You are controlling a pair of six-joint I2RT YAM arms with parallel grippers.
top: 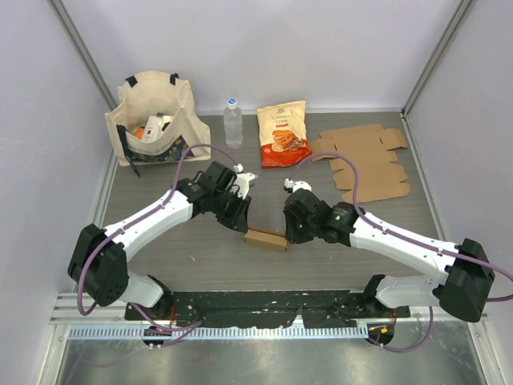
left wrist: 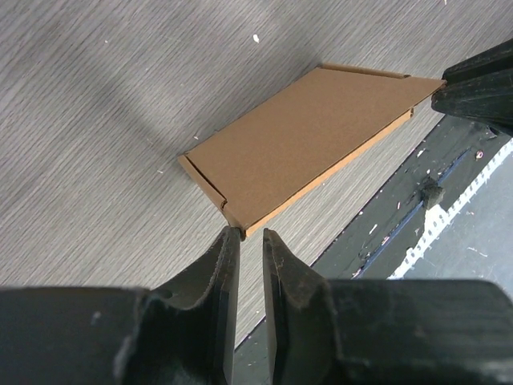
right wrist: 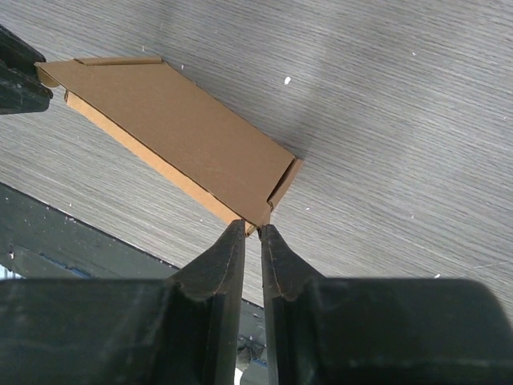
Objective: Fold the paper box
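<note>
Closing step, I judge: left jaws and right jaws, nearly shut, pinch opposite corners of the paper box [top: 265, 239]; next, seat its flaps.

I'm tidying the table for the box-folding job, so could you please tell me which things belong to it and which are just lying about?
For the job: cardboard box; left gripper and right gripper, each pinching one corner of it.

Lying about: flat cardboard sheet, untouched; tote bag; water bottle; snack bag.
</note>
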